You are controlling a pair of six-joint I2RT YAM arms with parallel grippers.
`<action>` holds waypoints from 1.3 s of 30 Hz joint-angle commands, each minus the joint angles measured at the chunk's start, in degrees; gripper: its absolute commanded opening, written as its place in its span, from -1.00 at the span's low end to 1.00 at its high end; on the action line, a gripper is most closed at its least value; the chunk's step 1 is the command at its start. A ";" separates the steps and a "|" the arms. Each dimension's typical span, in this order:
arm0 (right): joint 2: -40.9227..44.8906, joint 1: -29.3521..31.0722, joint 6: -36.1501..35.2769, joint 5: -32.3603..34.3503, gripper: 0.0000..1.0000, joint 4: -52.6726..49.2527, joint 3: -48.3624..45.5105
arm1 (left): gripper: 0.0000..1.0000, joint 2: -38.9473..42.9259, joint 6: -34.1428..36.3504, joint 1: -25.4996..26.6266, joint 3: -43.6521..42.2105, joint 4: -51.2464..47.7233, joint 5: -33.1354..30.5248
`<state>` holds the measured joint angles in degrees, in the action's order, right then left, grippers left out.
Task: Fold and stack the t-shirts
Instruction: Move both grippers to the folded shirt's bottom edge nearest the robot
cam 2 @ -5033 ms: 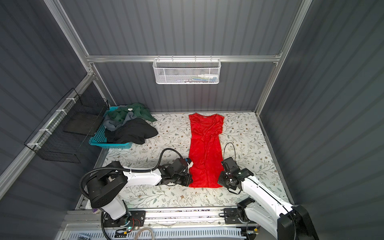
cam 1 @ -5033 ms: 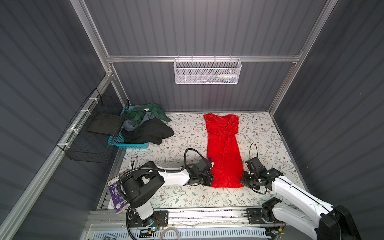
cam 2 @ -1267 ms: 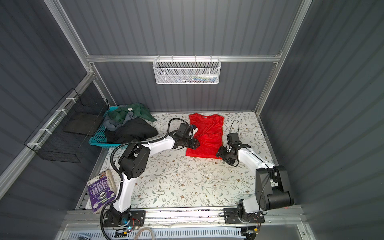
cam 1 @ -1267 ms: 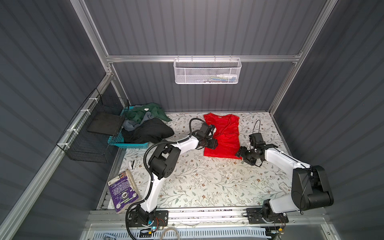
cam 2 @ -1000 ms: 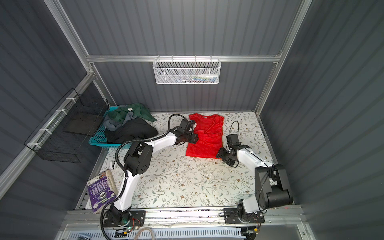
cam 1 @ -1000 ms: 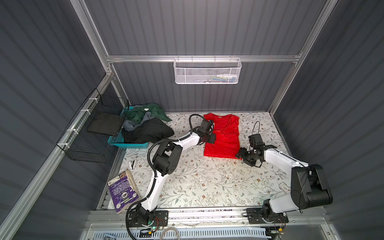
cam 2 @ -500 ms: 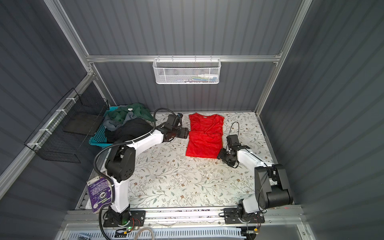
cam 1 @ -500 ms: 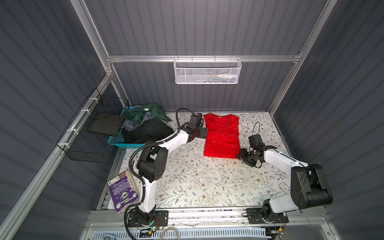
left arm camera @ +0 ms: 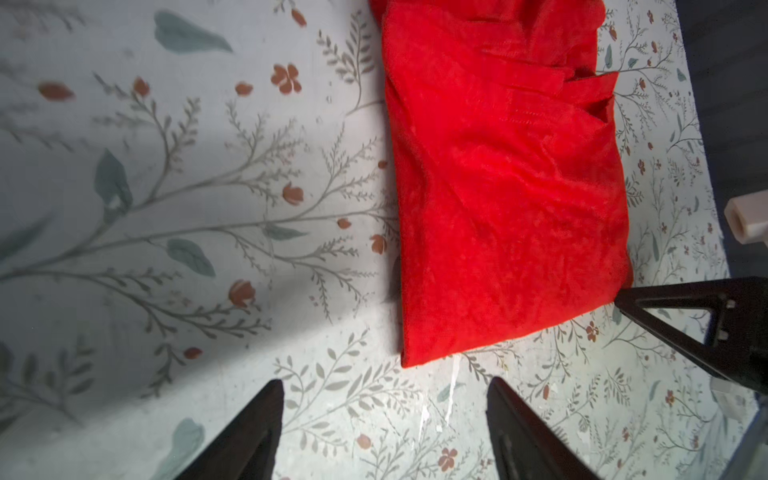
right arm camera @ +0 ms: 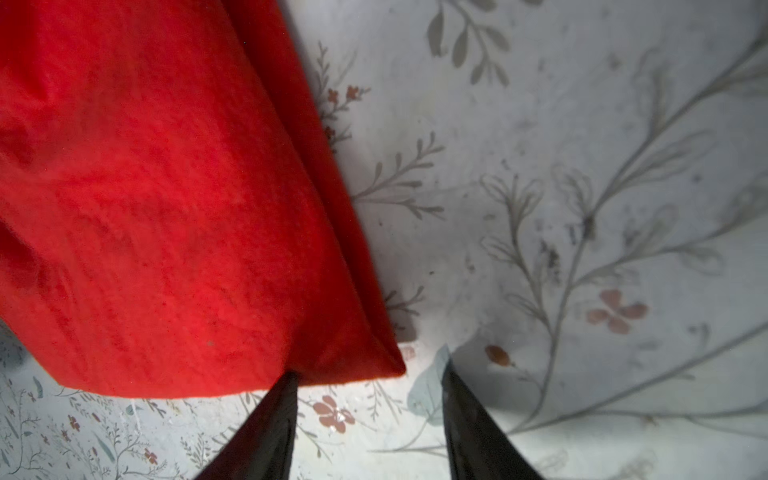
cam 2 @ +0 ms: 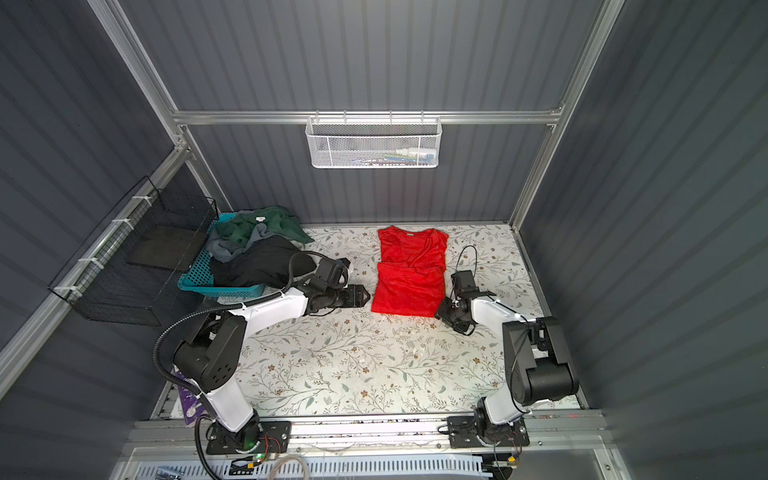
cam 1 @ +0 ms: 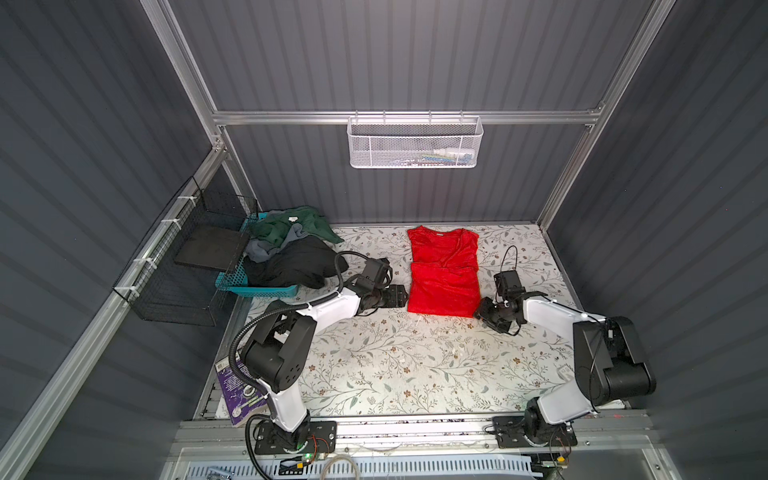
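- Red shirt (cam 1: 442, 274): folded once, flat at back-centre of floral table (cam 1: 395, 365). Other shirts (cam 1: 291, 259) heaped in teal basket (cam 1: 266, 290), far left.
- L gripper (left arm camera: 384, 386): jaws apart, empty, just short of shirt's near-left corner.
- R gripper (right arm camera: 370, 370): jaws apart, straddling near-right corner, not pinched.
- Cloth: light, limp, no stiffness. Doubled layers prob. slip apart if only top one caught.
- Best hold: both fold-edge corners, low to table, all layers in the pinch.

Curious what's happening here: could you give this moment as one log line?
red shirt: folded over, flat | left gripper: open, empty | right gripper: open at shirt corner | other shirts: heaped in basket
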<state>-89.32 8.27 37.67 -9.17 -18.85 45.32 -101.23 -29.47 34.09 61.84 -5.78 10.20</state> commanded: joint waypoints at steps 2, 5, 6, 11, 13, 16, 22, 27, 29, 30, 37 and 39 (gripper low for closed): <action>-0.71 -0.17 0.91 2.42 0.03 0.01 -0.17 | 0.37 -1.18 -6.63 0.18 -1.34 6.24 6.61; -1.03 -0.19 0.98 2.97 -0.06 -0.34 0.16 | 0.31 -1.75 -8.97 0.28 -3.38 8.95 8.00; -0.98 -0.20 1.13 3.42 -0.09 -0.37 0.05 | 0.29 -1.51 -9.45 0.32 -3.97 9.35 7.87; -0.26 -0.19 1.55 3.98 -0.16 0.49 -0.90 | 0.11 -0.68 -9.67 1.47 -5.59 8.03 5.46; -0.13 -0.19 1.46 4.03 -0.19 0.78 -1.01 | 0.05 -0.94 -9.51 2.22 -5.58 6.81 3.96; -0.41 -0.19 1.27 3.85 -0.23 0.90 -0.77 | 0.01 -2.43 -9.64 3.21 -5.26 6.04 3.40; -0.83 -0.21 0.52 2.97 -0.27 0.91 -0.19 | -0.02 -8.35 -9.43 6.13 -0.77 2.44 1.62; -0.77 -0.18 0.31 3.10 -0.30 0.99 -0.30 | -0.12 -10.82 -10.42 6.78 0.64 1.74 -0.93; -0.70 -0.15 0.30 3.19 -0.31 1.02 -0.35 | -0.14 -11.11 -10.68 6.78 0.81 1.49 -2.04; -0.73 -0.18 0.33 3.24 -0.32 1.10 -0.41 | -0.15 -11.25 -10.61 6.78 1.10 1.12 -2.50; -0.78 -0.19 0.16 3.37 -0.34 1.05 -0.41 | -0.15 -11.67 -11.12 6.78 1.85 -0.90 -5.24; -0.77 -0.18 0.05 3.42 -0.34 1.05 -0.41 | -0.08 -10.97 -11.44 6.78 1.36 -0.81 -6.26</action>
<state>-89.65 8.23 38.39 -6.22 -17.50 44.99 -110.59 -39.79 40.91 64.34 -0.73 7.62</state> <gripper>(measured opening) 0.333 0.454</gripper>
